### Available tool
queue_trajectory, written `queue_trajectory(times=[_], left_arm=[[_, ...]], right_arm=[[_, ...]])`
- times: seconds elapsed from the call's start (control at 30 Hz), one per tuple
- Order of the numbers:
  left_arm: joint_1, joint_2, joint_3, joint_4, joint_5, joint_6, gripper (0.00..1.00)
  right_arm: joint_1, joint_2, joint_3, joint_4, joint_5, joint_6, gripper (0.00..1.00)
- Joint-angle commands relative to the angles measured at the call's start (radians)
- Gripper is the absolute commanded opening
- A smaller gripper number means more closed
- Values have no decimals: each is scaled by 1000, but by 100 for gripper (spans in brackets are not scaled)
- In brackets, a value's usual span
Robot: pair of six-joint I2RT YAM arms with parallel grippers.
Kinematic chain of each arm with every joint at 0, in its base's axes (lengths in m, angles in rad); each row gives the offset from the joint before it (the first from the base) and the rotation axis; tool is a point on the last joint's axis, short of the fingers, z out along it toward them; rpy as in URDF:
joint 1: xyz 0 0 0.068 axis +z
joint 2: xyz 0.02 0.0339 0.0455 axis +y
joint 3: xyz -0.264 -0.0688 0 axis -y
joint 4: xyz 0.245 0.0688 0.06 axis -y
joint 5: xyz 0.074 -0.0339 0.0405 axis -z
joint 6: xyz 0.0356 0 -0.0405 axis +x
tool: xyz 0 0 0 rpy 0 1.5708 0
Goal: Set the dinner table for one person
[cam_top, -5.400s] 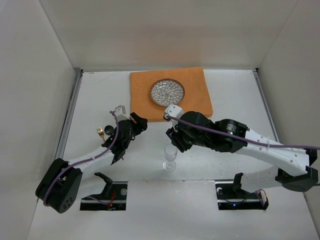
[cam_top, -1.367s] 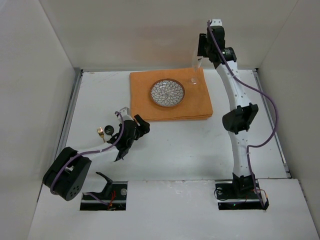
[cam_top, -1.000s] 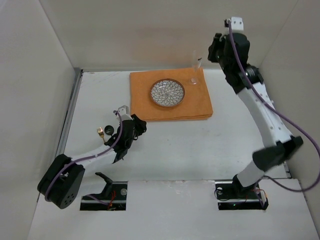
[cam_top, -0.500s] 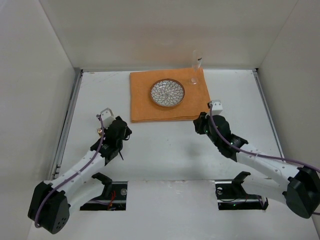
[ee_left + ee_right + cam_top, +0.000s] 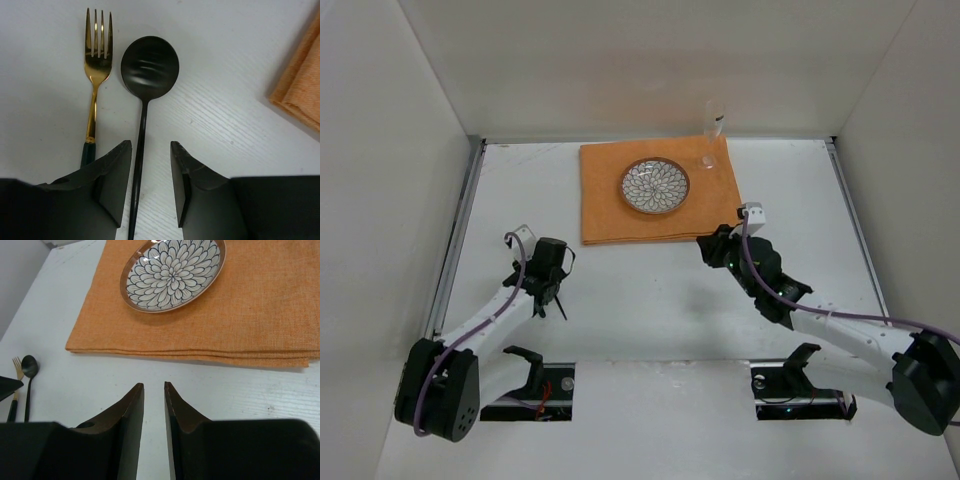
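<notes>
The dinner table (image 5: 650,290) is the big white surface that fills the floor of the walled space, and both arms reach out over its near half. Toward its far edge lies an orange mat (image 5: 605,215). A plate (image 5: 655,186) with a flower pattern sits on the mat, a little toward the far side. A clear glass (image 5: 708,150) stands upright at the mat's far right corner.

The fork (image 5: 96,60) and the spoon (image 5: 149,67) lie side by side on the bare table, to the left of the mat and well apart from it. The fork is gold with a dark handle end, and the spoon is black.

The left gripper (image 5: 150,145) hangs low over the spoon. Its fingers are apart, one on each side of the thin handle, with a gap showing on both sides. The fork's handle end runs under one finger.

The right gripper (image 5: 153,385) sits near the mat's near right corner and points at the plate. Its fingers are a narrow gap apart with nothing between them.
</notes>
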Motion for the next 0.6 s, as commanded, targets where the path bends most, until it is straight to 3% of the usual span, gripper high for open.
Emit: queue_trajectory(times=[0.0, 0.57], left_arm=[[2, 28, -7, 28, 15, 9, 34], [15, 123, -44, 43, 24, -22, 25]], right_arm=[[7, -3, -3, 85, -25, 19, 29], [-11, -50, -26, 82, -45, 31, 34]])
